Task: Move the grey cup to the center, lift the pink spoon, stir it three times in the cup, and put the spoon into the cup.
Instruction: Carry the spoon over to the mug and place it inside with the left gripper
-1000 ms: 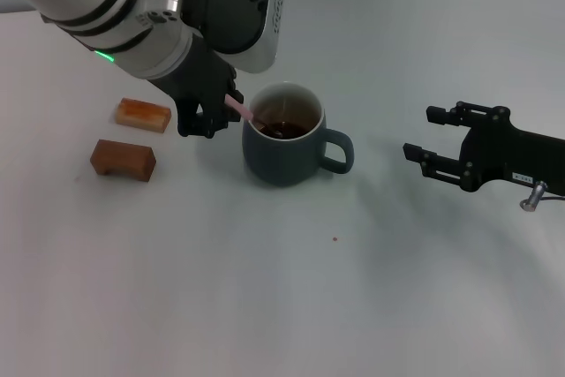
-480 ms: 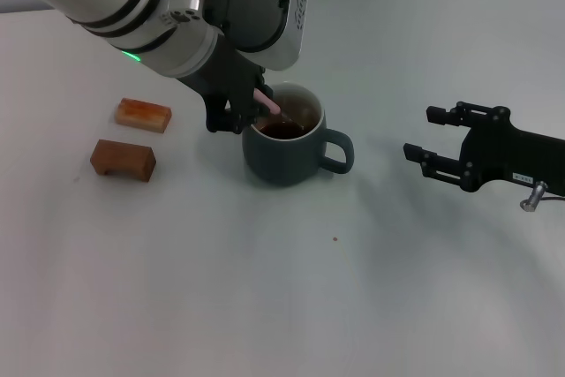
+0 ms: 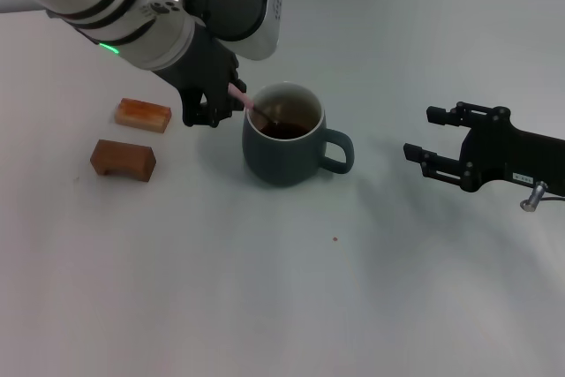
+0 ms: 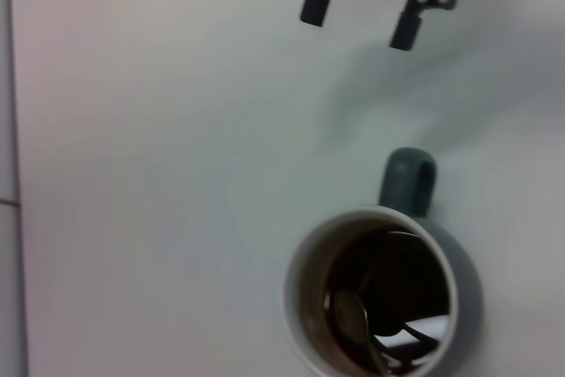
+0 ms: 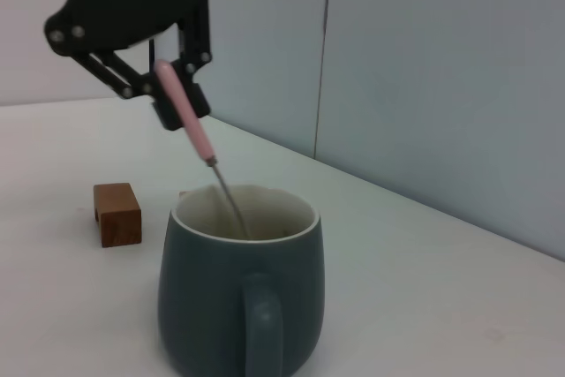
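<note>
The grey cup (image 3: 282, 152) stands mid-table, handle toward my right arm, with dark liquid inside. My left gripper (image 3: 221, 108) hovers just beyond the cup's left rim, shut on the pink spoon (image 3: 238, 96). The spoon slants down into the cup with its bowl in the liquid. The right wrist view shows the left gripper (image 5: 183, 105) pinching the spoon's pink handle (image 5: 187, 121) above the cup (image 5: 229, 297). The left wrist view shows the spoon's bowl (image 4: 350, 317) inside the cup (image 4: 306, 262). My right gripper (image 3: 422, 133) is open and empty, parked to the right of the cup.
Two small brown blocks lie left of the cup, an orange-brown one (image 3: 143, 114) and a darker one (image 3: 122, 159) nearer me. A tiny dark speck (image 3: 335, 238) lies on the white table in front of the cup.
My left gripper swung right over the cup's rim half a second ago, then back left, carrying the spoon's handle with it. The cup and right arm have not moved.
</note>
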Action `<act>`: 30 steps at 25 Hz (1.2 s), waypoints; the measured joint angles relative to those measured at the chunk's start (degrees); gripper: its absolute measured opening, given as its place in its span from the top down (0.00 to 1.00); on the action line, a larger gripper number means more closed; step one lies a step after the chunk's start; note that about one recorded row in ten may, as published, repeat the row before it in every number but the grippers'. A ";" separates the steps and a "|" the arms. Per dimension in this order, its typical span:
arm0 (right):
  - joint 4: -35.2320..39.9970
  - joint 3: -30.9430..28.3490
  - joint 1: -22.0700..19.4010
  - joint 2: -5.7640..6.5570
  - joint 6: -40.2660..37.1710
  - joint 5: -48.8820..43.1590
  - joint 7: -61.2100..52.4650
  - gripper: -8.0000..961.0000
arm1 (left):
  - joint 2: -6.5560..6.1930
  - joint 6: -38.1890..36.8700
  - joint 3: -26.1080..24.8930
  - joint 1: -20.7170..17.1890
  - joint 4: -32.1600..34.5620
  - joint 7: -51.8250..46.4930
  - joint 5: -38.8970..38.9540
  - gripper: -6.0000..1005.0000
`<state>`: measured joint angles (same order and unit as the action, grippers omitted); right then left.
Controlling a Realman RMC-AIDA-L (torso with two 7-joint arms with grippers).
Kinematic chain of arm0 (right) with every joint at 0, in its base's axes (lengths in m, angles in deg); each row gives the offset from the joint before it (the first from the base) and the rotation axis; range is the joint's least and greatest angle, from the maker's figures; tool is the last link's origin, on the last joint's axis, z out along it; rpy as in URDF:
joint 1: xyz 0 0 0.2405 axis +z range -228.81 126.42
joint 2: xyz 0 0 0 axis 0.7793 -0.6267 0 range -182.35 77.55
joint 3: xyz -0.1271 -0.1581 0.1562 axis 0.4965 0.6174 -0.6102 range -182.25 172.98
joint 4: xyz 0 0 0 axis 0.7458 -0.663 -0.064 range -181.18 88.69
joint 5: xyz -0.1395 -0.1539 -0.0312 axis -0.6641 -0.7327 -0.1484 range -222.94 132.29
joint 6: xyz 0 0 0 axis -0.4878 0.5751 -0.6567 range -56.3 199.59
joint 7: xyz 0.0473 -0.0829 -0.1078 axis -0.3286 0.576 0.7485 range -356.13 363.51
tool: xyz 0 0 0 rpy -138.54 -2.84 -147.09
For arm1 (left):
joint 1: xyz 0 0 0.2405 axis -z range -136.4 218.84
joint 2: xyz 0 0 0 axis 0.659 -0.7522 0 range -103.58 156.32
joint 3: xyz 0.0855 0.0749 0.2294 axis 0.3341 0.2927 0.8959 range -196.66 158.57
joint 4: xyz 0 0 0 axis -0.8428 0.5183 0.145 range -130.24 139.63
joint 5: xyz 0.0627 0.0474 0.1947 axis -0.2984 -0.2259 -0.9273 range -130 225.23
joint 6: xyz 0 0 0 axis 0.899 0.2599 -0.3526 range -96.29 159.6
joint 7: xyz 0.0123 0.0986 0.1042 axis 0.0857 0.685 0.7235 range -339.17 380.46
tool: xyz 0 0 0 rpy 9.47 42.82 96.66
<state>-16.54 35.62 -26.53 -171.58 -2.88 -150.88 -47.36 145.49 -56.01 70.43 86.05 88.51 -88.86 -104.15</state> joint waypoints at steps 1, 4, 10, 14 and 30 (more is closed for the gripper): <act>0.00 0.00 0.01 0.00 0.00 0.00 -0.08 0.33 | -0.02 -0.75 -0.26 0.02 0.21 0.00 0.01 0.76; 0.00 0.00 0.02 0.03 0.00 0.00 -0.39 0.33 | -0.03 -2.72 -0.52 -0.02 0.83 -0.03 0.10 0.76; 0.00 0.00 0.04 0.09 0.00 0.00 -0.47 0.33 | -0.04 -4.43 -0.64 -0.18 1.86 -0.18 1.18 0.76; 0.00 0.00 0.04 0.09 -0.06 0.00 -0.47 0.33 | -0.03 -2.60 0.30 -0.30 2.40 -0.20 4.65 0.75; 0.21 0.00 -0.01 0.09 -0.04 0.00 -0.68 0.33 | -0.05 -1.15 -0.45 -0.47 0.28 -1.32 0.64 0.74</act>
<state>-16.33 35.62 -26.54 -171.49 -2.93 -150.88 -48.04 145.44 -57.15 69.98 85.59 88.79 -90.18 -103.52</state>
